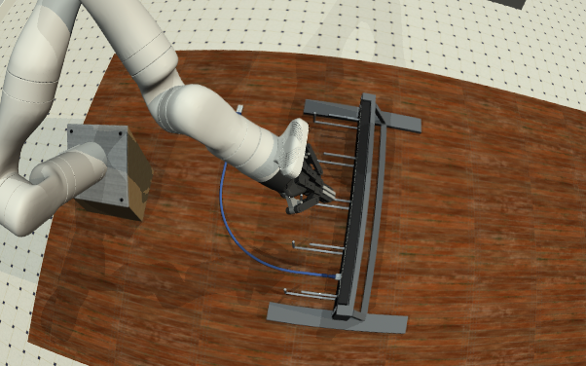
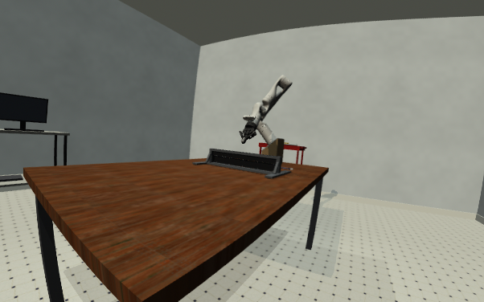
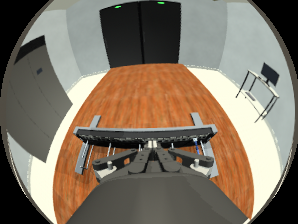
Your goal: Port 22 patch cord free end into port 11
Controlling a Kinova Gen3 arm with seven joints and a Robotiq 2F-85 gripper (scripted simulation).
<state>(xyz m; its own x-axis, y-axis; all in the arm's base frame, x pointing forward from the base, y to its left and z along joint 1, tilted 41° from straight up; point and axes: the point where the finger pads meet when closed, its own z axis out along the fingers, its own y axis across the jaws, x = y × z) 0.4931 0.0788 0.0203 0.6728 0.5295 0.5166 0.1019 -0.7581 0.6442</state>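
The rack (image 1: pixel 366 146) (image 2: pixel 243 161) (image 3: pixel 145 133) stands on its two feet on the table, its long black panel running across it. The blue cord (image 1: pixel 221 195) (image 3: pixel 197 146) has one plug (image 1: pixel 338 276) in the panel near one end; the port number is unreadable. The cord curves over the table to its free plug (image 1: pixel 240 110), beyond the arm in the top view, with part of the cord hidden under the arm. My gripper (image 1: pixel 329 194) (image 2: pixel 244 140) (image 3: pixel 152 145) is shut and empty, above the rack's middle cord-side bars, with its fingertips pointing at the panel. Port 11 cannot be made out.
Pairs of thin metal bars (image 1: pixel 318 250) stick out from the panel on the cord side. Grey feet (image 1: pixel 284 311) (image 1: pixel 406 122) extend from both rack ends. The arm's pedestal (image 1: pixel 96 182) stands at the left of the wooden table (image 1: pixel 503 195) (image 2: pixel 154 201).
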